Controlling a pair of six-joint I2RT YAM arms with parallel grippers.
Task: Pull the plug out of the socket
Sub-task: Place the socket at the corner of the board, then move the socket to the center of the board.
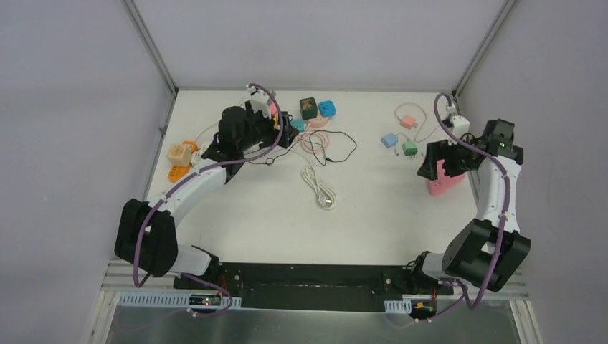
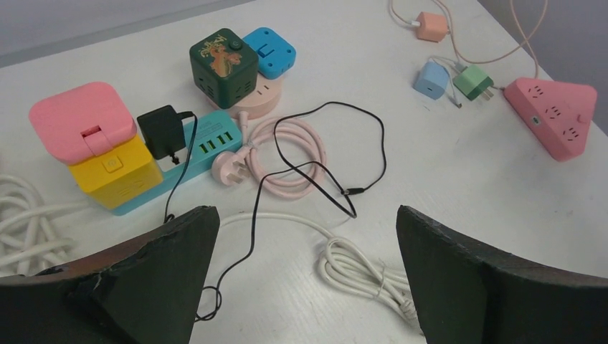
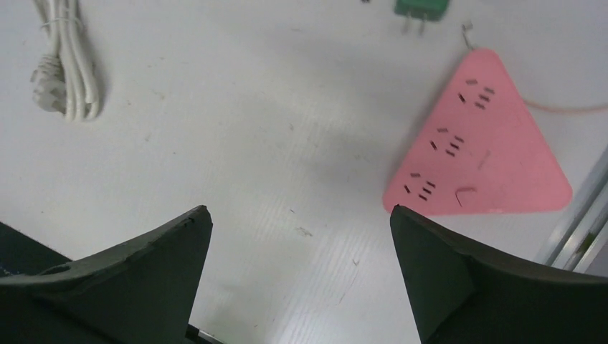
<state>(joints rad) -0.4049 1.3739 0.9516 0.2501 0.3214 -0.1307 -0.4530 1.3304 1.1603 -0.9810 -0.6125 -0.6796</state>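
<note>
A black adapter plug (image 2: 161, 131) sits plugged into a teal power strip (image 2: 215, 140), and its thin black wire (image 2: 344, 150) trails across the table. A yellow cube (image 2: 115, 172) and a pink cube (image 2: 82, 118) stand on the strip's left end. My left gripper (image 2: 305, 211) is open and empty, hovering above the table in front of the strip, apart from the plug; it also shows in the top view (image 1: 279, 130). My right gripper (image 3: 299, 209) is open and empty over bare table, beside a pink triangular socket block (image 3: 477, 150).
A green cube (image 2: 222, 57), a blue cube (image 2: 269, 51), a coiled pink cable (image 2: 287, 154) and a bundled white cable (image 2: 358, 269) lie near the strip. Small orange (image 2: 431, 26), blue (image 2: 430, 79) and green (image 2: 473, 81) chargers lie at the right. Orange and beige blocks (image 1: 179, 159) sit at the left edge.
</note>
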